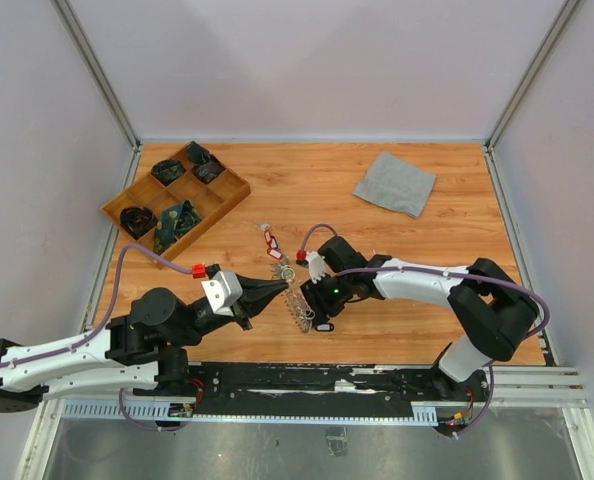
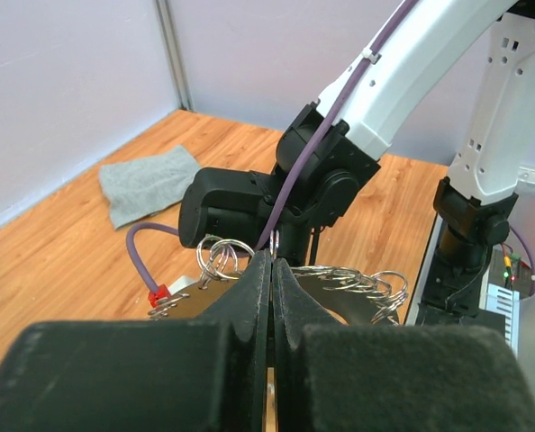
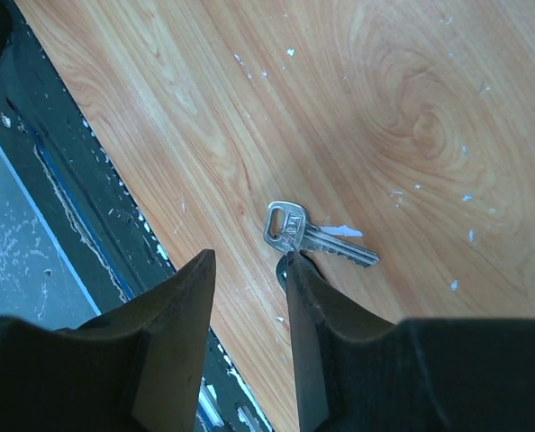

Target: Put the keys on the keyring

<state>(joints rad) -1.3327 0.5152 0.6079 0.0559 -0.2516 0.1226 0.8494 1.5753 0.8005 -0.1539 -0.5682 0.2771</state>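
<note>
The keyring (image 1: 296, 301), a thin silver ring fringed with small split rings, hangs at table centre. My left gripper (image 1: 275, 290) is shut on its rim; in the left wrist view the jaws meet on the wire (image 2: 274, 245) and the fringe (image 2: 362, 283) spreads to either side. A silver key (image 3: 317, 236) with a black tag lies flat on the wood. My right gripper (image 3: 249, 259) is open over it, its right fingertip (image 3: 294, 265) touching the key's head, nothing between the fingers. Another key with a red tag (image 1: 270, 240) lies behind the ring.
A wooden compartment tray (image 1: 243, 184) holding dark items stands at the back left. A grey cloth (image 1: 395, 183) lies at the back right. The black rail (image 3: 65, 184) at the table's near edge runs just beside the right gripper.
</note>
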